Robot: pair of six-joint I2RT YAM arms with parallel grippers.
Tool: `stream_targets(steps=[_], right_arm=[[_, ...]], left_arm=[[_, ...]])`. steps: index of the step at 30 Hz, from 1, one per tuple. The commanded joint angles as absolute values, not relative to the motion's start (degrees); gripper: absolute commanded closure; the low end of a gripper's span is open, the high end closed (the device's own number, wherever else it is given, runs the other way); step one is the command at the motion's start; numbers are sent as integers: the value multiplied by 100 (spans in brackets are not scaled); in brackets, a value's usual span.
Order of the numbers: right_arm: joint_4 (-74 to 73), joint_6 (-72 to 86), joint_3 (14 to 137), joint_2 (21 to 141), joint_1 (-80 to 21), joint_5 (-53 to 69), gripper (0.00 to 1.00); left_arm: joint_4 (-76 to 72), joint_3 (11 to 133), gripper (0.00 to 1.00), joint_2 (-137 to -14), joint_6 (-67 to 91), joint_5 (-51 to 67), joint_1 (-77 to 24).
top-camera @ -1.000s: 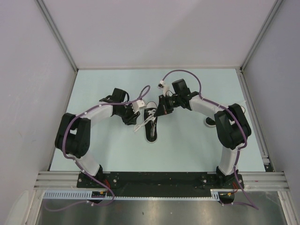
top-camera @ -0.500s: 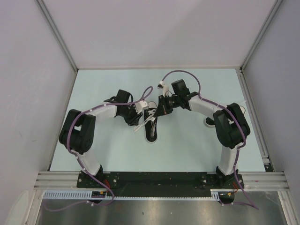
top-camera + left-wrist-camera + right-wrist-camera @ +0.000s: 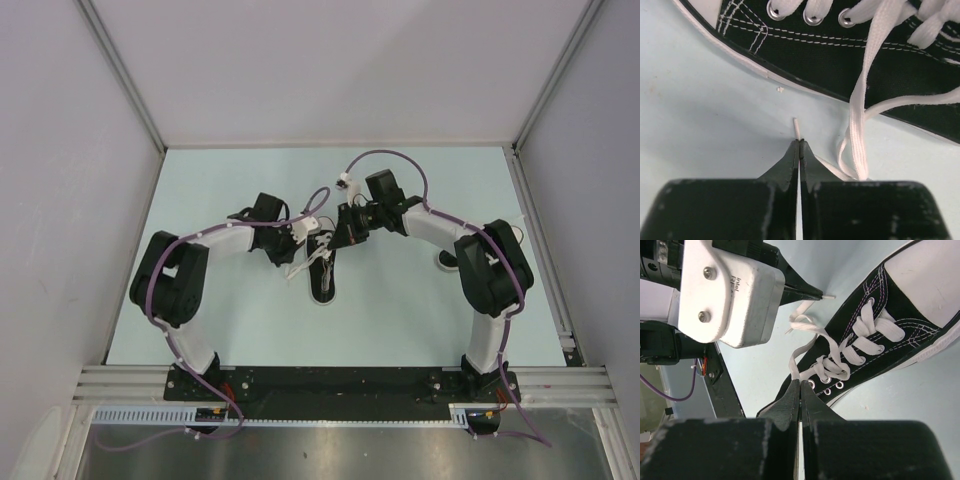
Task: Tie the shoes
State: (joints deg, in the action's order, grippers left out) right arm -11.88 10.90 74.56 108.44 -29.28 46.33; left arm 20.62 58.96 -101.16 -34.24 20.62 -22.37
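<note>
Left gripper (image 3: 799, 146): jaws pressed flat together, pinching the stiff white lace tip (image 3: 797, 127), which pokes out past the fingertips toward 12 o'clock in the left wrist view. The tips sit low over the pale blue-green tabletop (image 3: 705, 115), just beside the side wall of the small black canvas sneaker with white rubber toe cap (image 3: 840, 55). A slack loop of the flat white laces (image 3: 858, 115) hangs at 1 o'clock of the tips and runs up over the canvas to the metal eyelets (image 3: 813, 19).

Right gripper (image 3: 800, 387): jaws closed too, clamped on a lace strand (image 3: 795, 369) next to the top eyelets at the ankle end. In the right wrist view the left gripper and its white wrist housing (image 3: 725, 295) sit at 11 o'clock, close by. The toe cap is at 2 o'clock.

Top view: the sneaker lies at table centre, toe toward 12 o'clock. The left gripper is at its 10 o'clock and the right gripper at its 12–1 o'clock, near each other. A second shoe (image 3: 445, 262) lies at 3 o'clock, mostly hidden by the right arm (image 3: 480, 270).
</note>
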Motion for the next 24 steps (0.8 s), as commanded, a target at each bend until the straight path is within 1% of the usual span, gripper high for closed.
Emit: stream_targets(steps=[1,6,10,14,19,24], right_arm=[[-1081,993,7462,10907,-2900,4597,100],[-1020,949,7462,10898,-2900,4570,100],[-897,905,7462,10890,-2892,4544,100],[-774,686,7462,10863,-2883,4500,100],[-387,914,7462,10916,-2821,4676,100],[-264,923,7462,10934,-2821,4843,100]], left_arm=[[2109,6126,100,-9547,-3278,2196,-2171],[2530,6415,100,-8632,-3146,3066,-2118],[2864,6416,100,-7920,-3006,4189,-2153],[3207,6337,100,-7384,-3260,4700,-2408],[3367,6319,100,-7040,-3419,4790,-3066],[2946,6381,100,-7373,-3252,4588,-3760]])
